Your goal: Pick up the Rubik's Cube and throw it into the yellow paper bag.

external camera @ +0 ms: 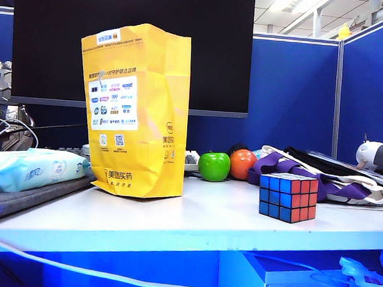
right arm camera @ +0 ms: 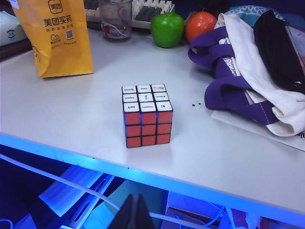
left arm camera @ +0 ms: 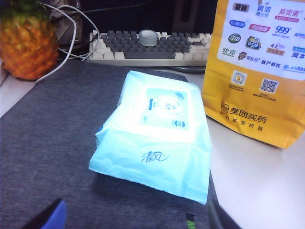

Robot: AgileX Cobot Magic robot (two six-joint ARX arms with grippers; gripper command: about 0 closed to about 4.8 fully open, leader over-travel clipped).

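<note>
We count one Rubik's Cube (right arm camera: 147, 115) on the white table (right arm camera: 71, 124), standing alone, with its red side facing the right gripper (right arm camera: 135, 210). This gripper is low, in front of the table edge and above it, and its two fingers are pressed together with nothing between them. The cube is ahead of it and a little lower, not touched.

There is one yellow paper bag (external camera: 137, 108), upright, farther from the right gripper than the cube and off to the left side. Behind the cube we see one green apple (right arm camera: 167, 29) and one orange ball (right arm camera: 200, 25), just beside each other, and one purple and white cloth bag (right arm camera: 248, 71) to the right.

The left gripper (left arm camera: 136, 222) is spread wide; only its two finger tips show, one on each side. Straight ahead of it lies one pale-blue wipes pack (left arm camera: 155, 133) on a grey mat (left arm camera: 52, 138). Beyond the pack there is one keyboard (left arm camera: 152, 45) and one pineapple (left arm camera: 28, 40).
</note>
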